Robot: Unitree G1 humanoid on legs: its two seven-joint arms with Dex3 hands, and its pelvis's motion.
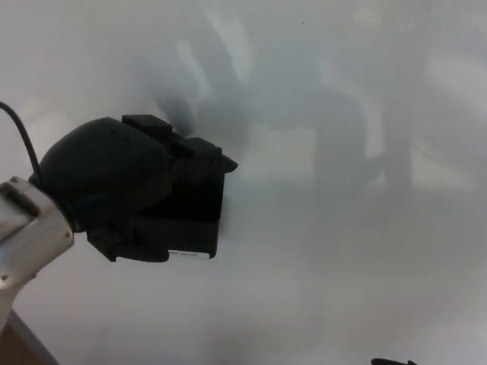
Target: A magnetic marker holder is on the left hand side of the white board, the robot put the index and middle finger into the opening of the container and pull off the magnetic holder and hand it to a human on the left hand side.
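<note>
White board (342,114) fills the frame. At middle left, the left hand (114,186) covers the black magnetic holder (199,220), its fingers (204,150) hooked over the top opening. Step in hand: gripping. Next, I judge, a firm pull away from the board.

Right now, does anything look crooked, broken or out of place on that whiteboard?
Nothing stands out. The black magnetic holder sits square against the whiteboard, its white label strip level along the bottom edge. The left hand covers most of it, fingers reaching over its top. The grey patches on the board are only reflections.
</note>
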